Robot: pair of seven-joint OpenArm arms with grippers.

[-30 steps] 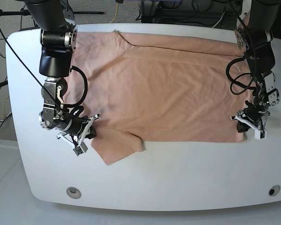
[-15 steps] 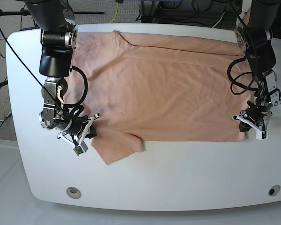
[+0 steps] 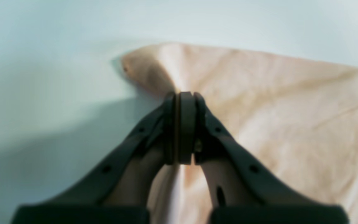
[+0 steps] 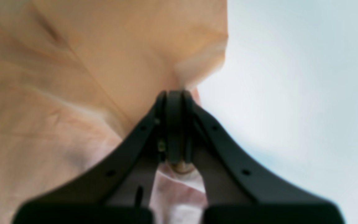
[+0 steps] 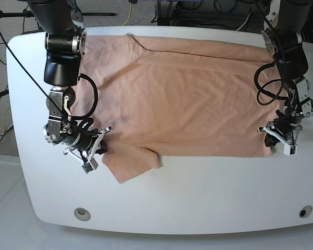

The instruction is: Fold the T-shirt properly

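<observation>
The soft peach-pink cotton T-shirt (image 5: 182,104) lies spread, folding seemingly barely begun; the left fingers (image 3: 179,96) and right fingers (image 4: 176,95) pinch its edge closed.

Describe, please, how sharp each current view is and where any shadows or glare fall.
Left wrist view: T-shirt and hand both blurred, a soft shadow left of the cloth. Right wrist view: cloth blurred too, the table washed out pale beside it. Base view: far crisper, wrinkles readable, the white tabletop brightly lit with no strong glare.
</observation>
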